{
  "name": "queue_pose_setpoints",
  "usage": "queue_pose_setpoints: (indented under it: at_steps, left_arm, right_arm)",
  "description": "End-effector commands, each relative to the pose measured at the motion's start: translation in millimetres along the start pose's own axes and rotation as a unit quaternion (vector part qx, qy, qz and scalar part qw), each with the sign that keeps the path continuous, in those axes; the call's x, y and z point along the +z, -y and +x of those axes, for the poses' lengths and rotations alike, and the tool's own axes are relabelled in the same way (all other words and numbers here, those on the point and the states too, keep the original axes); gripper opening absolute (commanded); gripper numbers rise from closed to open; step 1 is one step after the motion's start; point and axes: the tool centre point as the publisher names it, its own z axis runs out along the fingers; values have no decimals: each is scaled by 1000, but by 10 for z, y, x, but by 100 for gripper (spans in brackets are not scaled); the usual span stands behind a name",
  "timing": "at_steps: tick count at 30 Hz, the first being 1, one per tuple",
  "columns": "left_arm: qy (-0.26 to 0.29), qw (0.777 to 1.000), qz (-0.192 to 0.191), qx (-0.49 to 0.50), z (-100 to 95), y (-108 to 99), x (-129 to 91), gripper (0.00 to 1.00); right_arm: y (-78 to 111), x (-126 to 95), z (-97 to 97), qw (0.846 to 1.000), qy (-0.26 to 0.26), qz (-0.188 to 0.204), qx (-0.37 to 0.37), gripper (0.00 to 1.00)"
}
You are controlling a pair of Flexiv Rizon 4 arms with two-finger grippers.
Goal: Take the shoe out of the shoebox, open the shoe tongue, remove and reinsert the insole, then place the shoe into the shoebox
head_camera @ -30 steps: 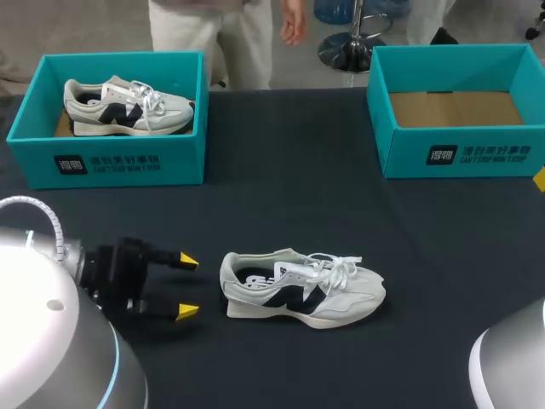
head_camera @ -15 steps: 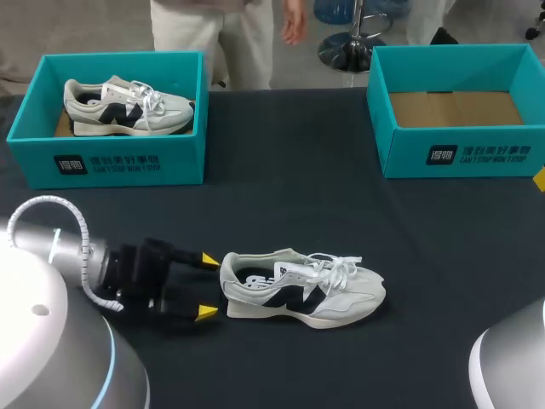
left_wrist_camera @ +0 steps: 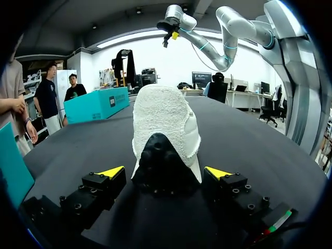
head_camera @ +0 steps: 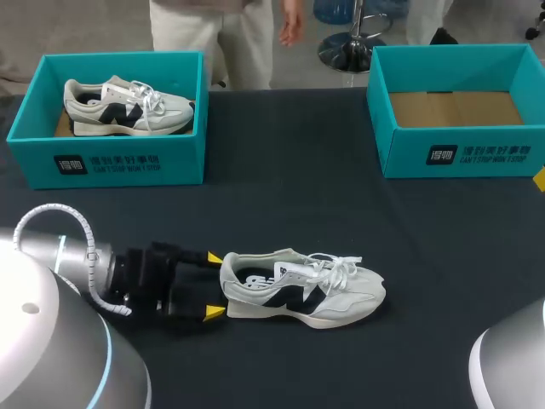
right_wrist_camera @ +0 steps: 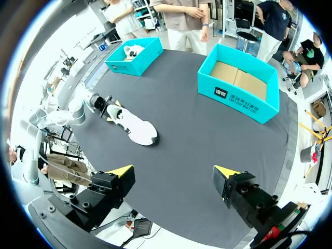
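Observation:
A white sneaker with dark side marks (head_camera: 302, 294) lies on the black table, toe to the right, laces loose. My left gripper (head_camera: 213, 285) is at its heel, open, one yellow tip on either side of the heel's end. In the left wrist view the heel (left_wrist_camera: 166, 129) sits between the spread fingers of that gripper (left_wrist_camera: 166, 174), with a gap on both sides. My right gripper (right_wrist_camera: 174, 171) hangs open high above the table, far from the sneaker (right_wrist_camera: 132, 122), holding nothing.
A teal shoebox (head_camera: 106, 162) at the back left holds a second, matching sneaker (head_camera: 128, 106). Another teal shoebox (head_camera: 456, 158) at the back right shows only its cardboard floor. The dark tablecloth runs to the table's edges.
My left gripper has slid to the right along the table, from well short of the sneaker up to its heel, staying open. The sneaker has not moved.

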Motion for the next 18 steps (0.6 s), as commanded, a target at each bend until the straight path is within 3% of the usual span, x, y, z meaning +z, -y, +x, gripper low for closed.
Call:
queue_pose_setpoints:
  at_steps: [1, 18]
  left_arm:
    - [0, 1000, 2, 1, -32, -3, 99, 100]
    - [6, 1000, 1, 0, -66, 4, 313, 100]
  right_arm:
    - [-27, 3, -12, 1000, -1, 3, 0, 100]
    - [-27, 3, -12, 1000, -1, 3, 0, 100]
